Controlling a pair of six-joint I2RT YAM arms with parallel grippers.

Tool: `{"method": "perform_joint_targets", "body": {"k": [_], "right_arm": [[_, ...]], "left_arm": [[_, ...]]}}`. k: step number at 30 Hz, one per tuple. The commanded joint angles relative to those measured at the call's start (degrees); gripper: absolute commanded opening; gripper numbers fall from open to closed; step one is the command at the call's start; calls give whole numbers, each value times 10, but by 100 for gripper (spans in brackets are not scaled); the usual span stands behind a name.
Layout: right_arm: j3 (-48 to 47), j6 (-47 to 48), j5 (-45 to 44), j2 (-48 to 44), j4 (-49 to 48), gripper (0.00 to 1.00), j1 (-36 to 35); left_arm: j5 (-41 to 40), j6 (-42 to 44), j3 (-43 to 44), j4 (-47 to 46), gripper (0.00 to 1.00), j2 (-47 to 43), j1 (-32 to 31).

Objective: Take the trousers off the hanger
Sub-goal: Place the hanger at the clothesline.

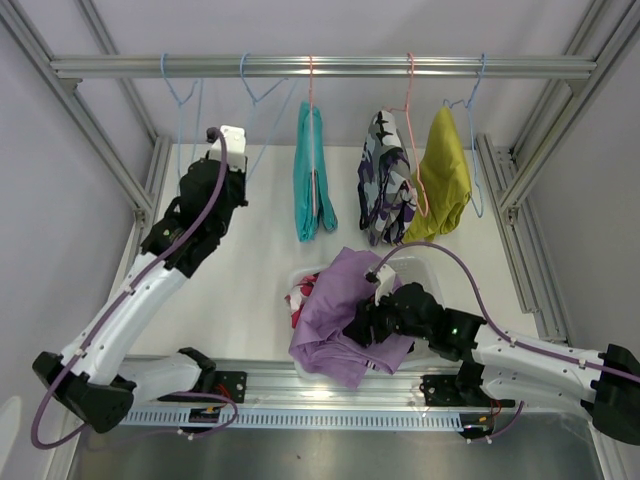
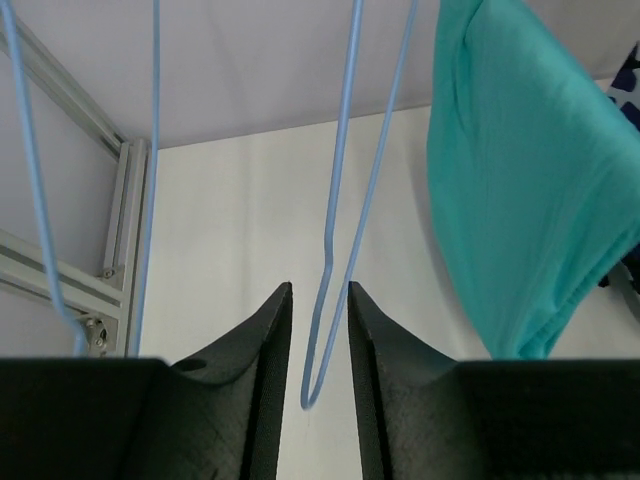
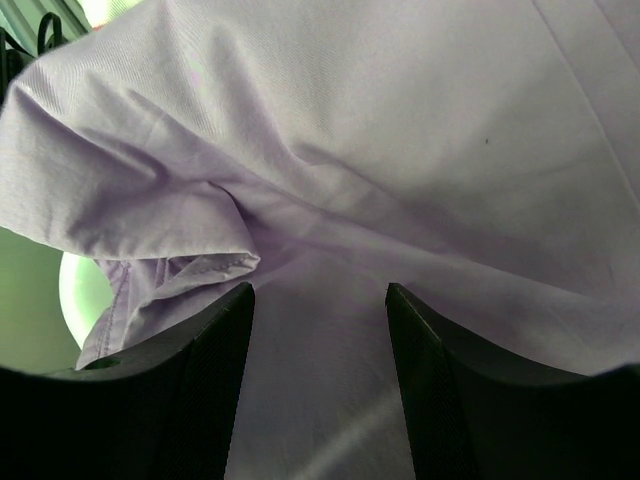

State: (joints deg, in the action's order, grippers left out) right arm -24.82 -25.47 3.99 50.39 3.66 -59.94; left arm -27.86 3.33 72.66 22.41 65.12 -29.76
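while three pairs hang from the rail (image 1: 330, 66) above the white tabletop (image 1: 250, 270), two lie off their hangers. the lilac trousers (image 1: 345, 305) are heaped over a pale tub (image 1: 428, 268) near the arms' bases, and the pink-black-white camouflage trousers (image 1: 299, 296) peek out under their left edge. i read the job as partly done.

my right arm (image 1: 530, 365) reaches across that heap. its wrist view shows the right jaws spread open with lilac cloth filling the view beyond them. nothing is pinched, though i cannot tell whether the tips touch the cloth.

my left arm (image 1: 150, 290) is raised toward the rail. the left jaws stand slightly apart on either side of the bottom bend of an empty blue hanger (image 2: 335, 250), and as far as i can see they are not clamped on the wire.

the teal trousers (image 2: 520, 200) hang just to the right of those jaws, folded over their hanger with the long axis straight down. the left arm is clearly the nearer one, so i judge the next reach goes rightward. beyond them hang the purple-grey-white camouflage trousers (image 1: 385, 185) and the mustard yellow trousers (image 1: 448, 180).

the teal pair's hanger bar is hidden in the fold, and its hook is too thin to follow.
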Motion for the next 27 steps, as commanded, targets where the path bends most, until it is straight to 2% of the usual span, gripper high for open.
{"method": "perform_joint_targets", "body": {"k": [1, 7, 10, 14, 19, 24, 27], "right_arm": [[8, -16, 5, -2, -23, 60, -8], [-5, -24, -18, 1, -1, 61, -40], [-19, -26, -34, 1, 17, 61, -57], [-34, -34, -64, -1, 32, 62, -77], [-36, -51, -96, -1, 35, 63, -101], [-34, -66, -121, -2, 39, 63, -116], [-37, -70, -129, -3, 44, 63, -119]], "left_arm": [[-7, -22, 5, 22, 33, -54, -18], [45, -29, 69, 67, 40, -97, -54], [127, -72, 98, 71, 48, -98, -54], [236, -116, 148, 67, 59, -32, -54], [346, -182, 246, 82, 65, 72, -41], [402, -245, 317, 66, 68, 152, -9], [417, -257, 360, 88, 68, 211, 0]]}}
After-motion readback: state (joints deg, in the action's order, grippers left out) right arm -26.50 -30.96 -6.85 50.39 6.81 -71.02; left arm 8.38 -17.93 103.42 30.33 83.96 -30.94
